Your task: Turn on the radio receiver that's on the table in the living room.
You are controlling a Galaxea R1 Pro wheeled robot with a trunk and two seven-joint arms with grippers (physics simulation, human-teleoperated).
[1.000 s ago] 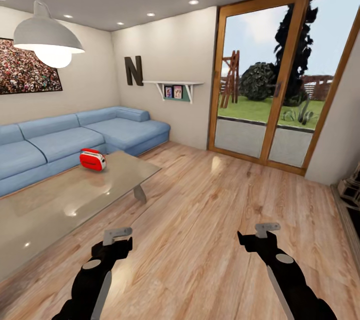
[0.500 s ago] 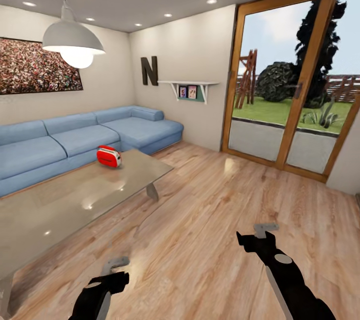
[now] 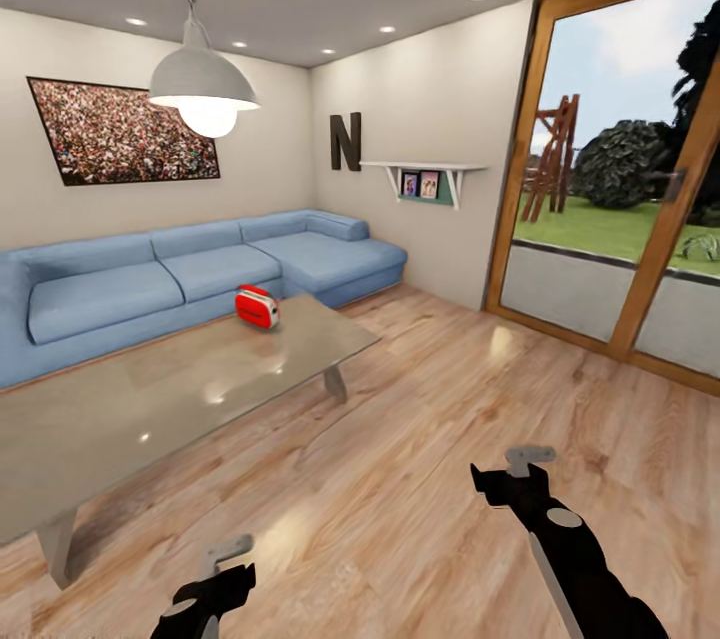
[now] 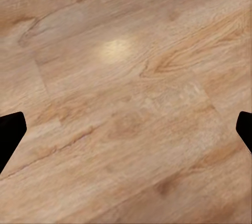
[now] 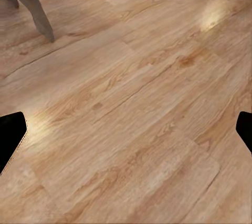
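On glossy grey table [image 3: 150, 399], rounded red radio [image 3: 257, 307], both pincers [image 4: 126, 129] [image 5: 126, 134] wide.

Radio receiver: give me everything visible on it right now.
The radio receiver is a small red rounded box with a whitish end panel and a red handle along its top. It stands upright on the glossy grey table, near the far edge facing the blue sofa. Only the tabletop touches it. Dial and switch details are too small to tell.

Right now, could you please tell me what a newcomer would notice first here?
The small red radio receiver stands out on the far end of the long glossy grey table, before the blue sectional sofa. A white dome pendant lamp glows above, and tall wood-framed glass doors show a garden at right.
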